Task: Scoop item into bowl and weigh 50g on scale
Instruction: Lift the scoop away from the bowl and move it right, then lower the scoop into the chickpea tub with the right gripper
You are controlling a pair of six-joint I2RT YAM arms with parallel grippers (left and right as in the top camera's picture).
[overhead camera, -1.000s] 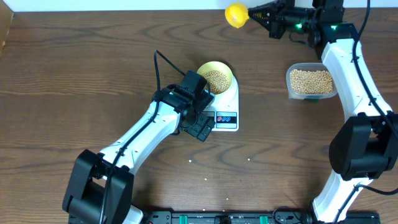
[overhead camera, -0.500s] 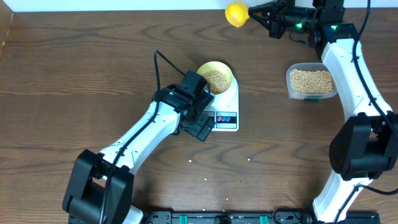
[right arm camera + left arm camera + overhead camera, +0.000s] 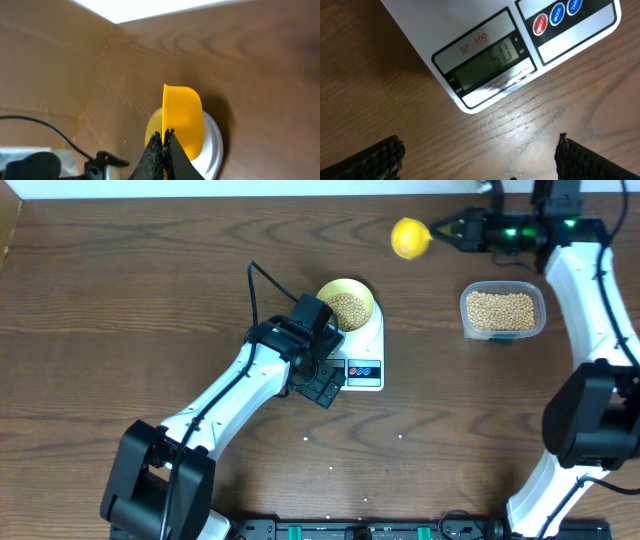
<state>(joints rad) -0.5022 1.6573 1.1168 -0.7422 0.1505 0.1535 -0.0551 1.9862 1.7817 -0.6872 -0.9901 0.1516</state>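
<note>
Both arms are built of smooth white tubular shells linked by bulky, rounded black joints. The left arm [image 3: 230, 390] has a thin black cable [image 3: 254, 290] looping off its wrist. The left pincer [image 3: 479, 145] is black, its fingers [image 3: 375, 160] covered in a fine knobbly grip texture. The right arm [image 3: 585, 280] shows small green lights [image 3: 515, 230] on its black wrist. The right pincer [image 3: 163, 142] is black too, tapering to narrow, rough tips.
</note>
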